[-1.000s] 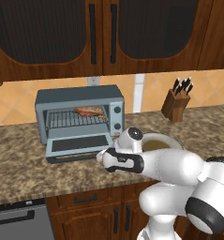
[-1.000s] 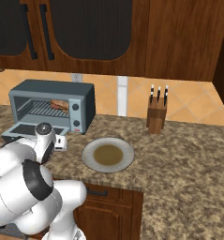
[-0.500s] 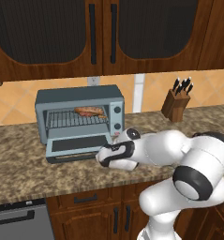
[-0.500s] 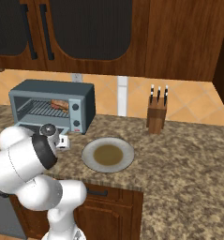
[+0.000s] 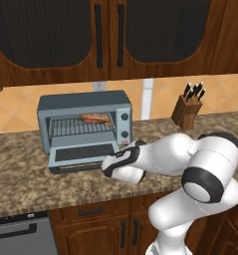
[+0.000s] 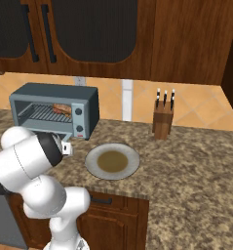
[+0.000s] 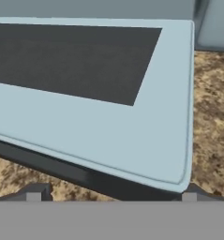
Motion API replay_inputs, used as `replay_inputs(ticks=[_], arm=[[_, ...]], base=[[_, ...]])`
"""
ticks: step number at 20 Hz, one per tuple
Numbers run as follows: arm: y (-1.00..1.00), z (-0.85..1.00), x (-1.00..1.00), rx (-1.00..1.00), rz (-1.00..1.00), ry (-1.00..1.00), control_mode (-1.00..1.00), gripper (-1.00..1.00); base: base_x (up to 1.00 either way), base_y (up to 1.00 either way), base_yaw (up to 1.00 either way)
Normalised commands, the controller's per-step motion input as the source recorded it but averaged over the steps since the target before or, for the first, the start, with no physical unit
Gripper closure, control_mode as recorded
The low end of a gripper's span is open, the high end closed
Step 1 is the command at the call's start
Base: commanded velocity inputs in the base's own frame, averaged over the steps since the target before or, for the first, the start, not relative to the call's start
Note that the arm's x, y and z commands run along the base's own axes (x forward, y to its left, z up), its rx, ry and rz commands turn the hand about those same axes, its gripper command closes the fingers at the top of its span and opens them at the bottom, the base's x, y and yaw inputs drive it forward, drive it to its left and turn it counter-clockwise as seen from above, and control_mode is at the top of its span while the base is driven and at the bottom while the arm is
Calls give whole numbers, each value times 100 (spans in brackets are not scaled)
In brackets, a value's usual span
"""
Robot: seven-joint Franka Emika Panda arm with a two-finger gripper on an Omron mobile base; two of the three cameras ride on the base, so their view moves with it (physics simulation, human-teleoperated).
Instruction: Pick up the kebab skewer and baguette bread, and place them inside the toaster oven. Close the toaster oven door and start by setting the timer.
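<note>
The closing step is in hand: the toaster oven door (image 7: 108,126) lies dropped open, the baguette bread (image 5: 96,118) on the rack. The gripper (image 7: 111,194), spread wide (empty), must lift its front edge.

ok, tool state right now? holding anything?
Tool: open, holding nothing; its fingertips stand wide apart at the front edge of the lowered toaster oven door.
</note>
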Motion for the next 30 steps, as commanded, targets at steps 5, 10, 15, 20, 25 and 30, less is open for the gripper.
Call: replay_inputs(ticks=[5,10,15,20,25,30], arm=[[0,-26,-2,0,0,11,-100,-100],[0,-31,-8,0,0,11,-100,-100],[-7,-10,-25,0,-1,1,-100,-100],[0,-2,4,0,0,0,-100,-100],[0,-12,6,0,4,0,-100,-100],[0,-10,3,0,2,0,-100,-100]], base=[[0,0,0],[0,0,0],[0,0,0],[0,0,0],[0,0,0],[0,0,0]])
